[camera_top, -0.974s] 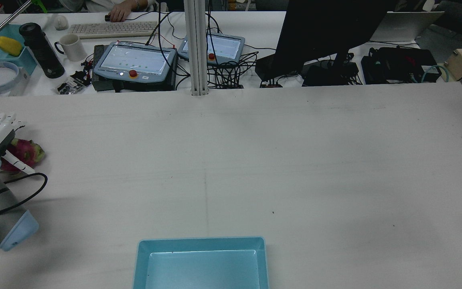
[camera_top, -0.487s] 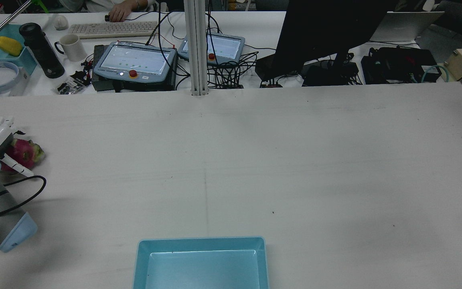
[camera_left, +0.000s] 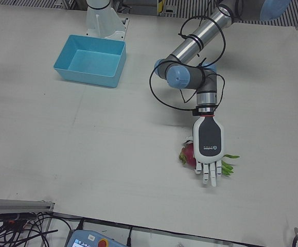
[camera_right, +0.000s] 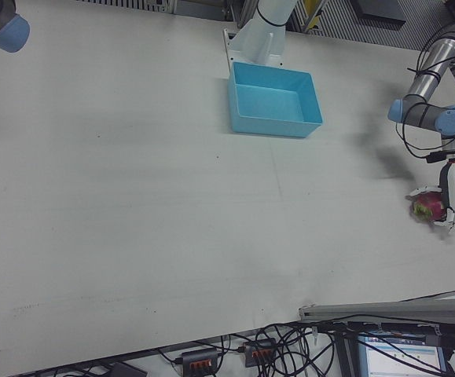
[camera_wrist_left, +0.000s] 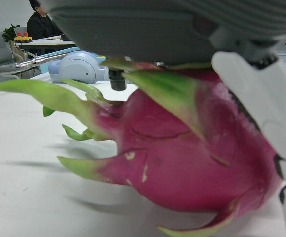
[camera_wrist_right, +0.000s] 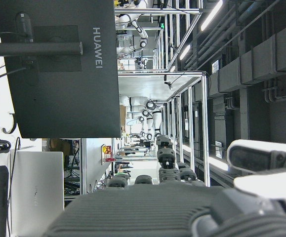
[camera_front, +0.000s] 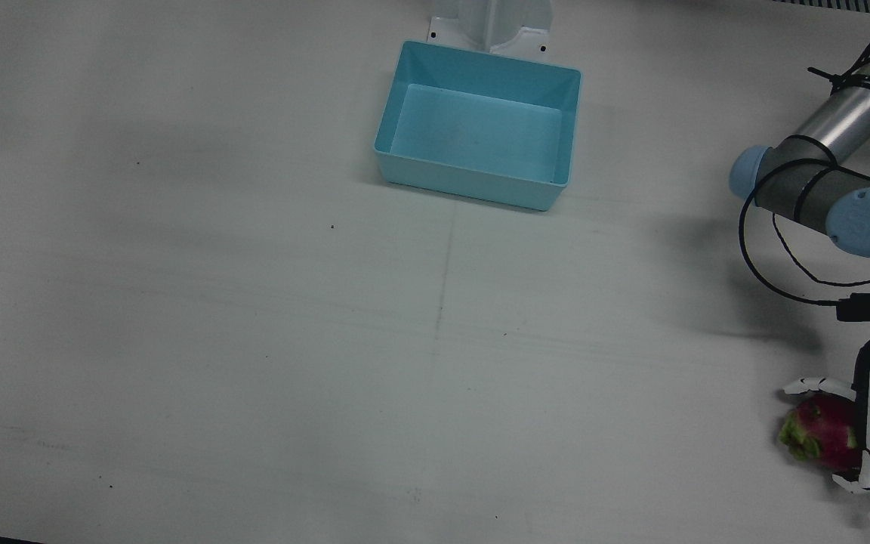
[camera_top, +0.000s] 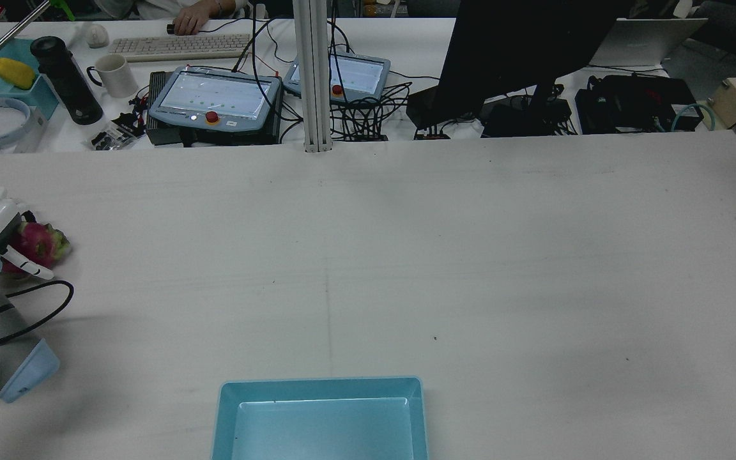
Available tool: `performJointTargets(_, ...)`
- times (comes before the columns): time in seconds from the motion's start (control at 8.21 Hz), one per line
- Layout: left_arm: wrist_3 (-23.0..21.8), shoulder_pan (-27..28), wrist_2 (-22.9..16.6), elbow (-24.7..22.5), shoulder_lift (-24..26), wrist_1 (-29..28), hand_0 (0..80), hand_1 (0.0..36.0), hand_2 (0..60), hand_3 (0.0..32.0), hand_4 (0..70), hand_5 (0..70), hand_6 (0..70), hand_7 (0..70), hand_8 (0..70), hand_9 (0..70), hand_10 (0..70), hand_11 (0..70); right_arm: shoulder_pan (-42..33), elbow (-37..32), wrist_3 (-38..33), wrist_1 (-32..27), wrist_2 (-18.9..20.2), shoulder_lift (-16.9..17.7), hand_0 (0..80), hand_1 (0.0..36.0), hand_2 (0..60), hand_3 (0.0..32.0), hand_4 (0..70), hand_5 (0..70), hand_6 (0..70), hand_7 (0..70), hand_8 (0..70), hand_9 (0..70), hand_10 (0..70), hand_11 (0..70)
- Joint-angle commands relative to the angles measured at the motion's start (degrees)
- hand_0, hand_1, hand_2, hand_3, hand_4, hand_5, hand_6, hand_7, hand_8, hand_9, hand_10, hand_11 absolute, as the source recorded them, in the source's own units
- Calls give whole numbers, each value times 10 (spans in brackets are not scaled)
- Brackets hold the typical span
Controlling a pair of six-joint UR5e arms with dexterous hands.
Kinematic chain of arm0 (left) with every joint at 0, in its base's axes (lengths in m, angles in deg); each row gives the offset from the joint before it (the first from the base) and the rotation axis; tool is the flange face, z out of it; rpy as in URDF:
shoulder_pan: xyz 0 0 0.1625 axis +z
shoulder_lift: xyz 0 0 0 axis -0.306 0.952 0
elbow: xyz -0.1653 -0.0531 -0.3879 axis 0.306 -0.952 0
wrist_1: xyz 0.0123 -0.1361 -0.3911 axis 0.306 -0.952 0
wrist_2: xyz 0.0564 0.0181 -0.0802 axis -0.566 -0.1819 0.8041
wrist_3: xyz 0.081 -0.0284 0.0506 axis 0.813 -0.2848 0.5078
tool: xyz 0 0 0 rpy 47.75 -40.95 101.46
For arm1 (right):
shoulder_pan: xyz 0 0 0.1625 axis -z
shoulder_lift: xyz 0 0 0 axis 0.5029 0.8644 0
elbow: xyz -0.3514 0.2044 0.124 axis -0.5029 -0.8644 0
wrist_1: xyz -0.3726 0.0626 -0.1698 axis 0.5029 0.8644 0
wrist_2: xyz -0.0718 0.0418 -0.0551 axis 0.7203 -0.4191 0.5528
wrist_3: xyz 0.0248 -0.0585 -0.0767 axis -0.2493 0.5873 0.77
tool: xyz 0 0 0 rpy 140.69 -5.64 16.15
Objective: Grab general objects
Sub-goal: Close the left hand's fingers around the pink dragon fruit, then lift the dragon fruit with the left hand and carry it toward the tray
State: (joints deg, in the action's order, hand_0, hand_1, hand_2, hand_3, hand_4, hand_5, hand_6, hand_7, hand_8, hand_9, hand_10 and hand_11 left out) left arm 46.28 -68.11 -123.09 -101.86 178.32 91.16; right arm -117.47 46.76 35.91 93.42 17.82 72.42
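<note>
The magenta, green-scaled dragon fruit point(camera_front: 820, 437) lay on the white tabletop point(camera_front: 254, 340) at the lower right of the front view, far from the empty light-blue rectangular plastic bin point(camera_front: 478, 134) at the top centre of that frame. The left hand point(camera_left: 208, 150), white with a dark grey back, was stretched flat, palm down, over the fruit; in the left-front view its fingers point(camera_left: 211, 174) reached past the fruit toward the lower edge of the frame, straight and slightly spread, not curled around anything. One white digit point(camera_front: 815, 386) stood out on the bin side of the fruit. The left hand view showed the fruit point(camera_wrist_left: 182, 158) directly beneath the grey palm, resting on the table, with its green tips pointing to the left of the frame. Whether the palm touched the skin could not be told.

The right hand point(camera_wrist_right: 182, 207) appeared only in its own camera, at the bottom of the frame, fingers held open and holding nothing, facing a black monitor back point(camera_wrist_right: 59, 69).
</note>
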Motion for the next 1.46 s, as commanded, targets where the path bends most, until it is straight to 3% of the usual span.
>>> performJointTargets(0.0,0,0,1,-1,0,-5,512,273,520,0,89,700,132,262,75,132,212,330,0,0,0,0,0,0,0,0,0,0,0,0,0,0,0,0,0,0)
performJointTargets(0.12,1,0,2,0,0,-8,440,239,600,0,114,700,203,360,162,259,308,456,0,0,0,0,0,0,0,0,0,0,0,0,0,0,0,0,0,0)
performJointTargets(0.24,3,1,10,-1,-1,-7,177,237,600,0,115,700,221,371,187,289,381,546,0,0,0,0,0,0,0,0,0,0,0,0,0,0,0,0,0,0)
performJointTargets(0.37,5,0,11,-2,-1,-6,0,230,600,0,110,700,200,344,182,284,371,531,0,0,0,0,0,0,0,0,0,0,0,0,0,0,0,0,0,0)
performJointTargets(0.61,5,-7,11,-47,0,22,0,233,600,0,100,700,184,322,172,271,354,509,0,0,0,0,0,0,0,0,0,0,0,0,0,0,0,0,0,0)
performJointTargets(0.73,5,-10,11,-92,1,52,8,239,600,0,98,700,183,326,172,273,344,497,0,0,0,0,0,0,0,0,0,0,0,0,0,0,0,0,0,0)
performJointTargets(0.97,5,-18,34,-216,12,144,106,253,600,0,98,700,178,321,162,258,316,462,0,0,0,0,0,0,0,0,0,0,0,0,0,0,0,0,0,0)
performJointTargets(1.34,5,-19,35,-309,126,271,169,253,600,0,90,700,160,306,142,231,272,406,0,0,0,0,0,0,0,0,0,0,0,0,0,0,0,0,0,0)
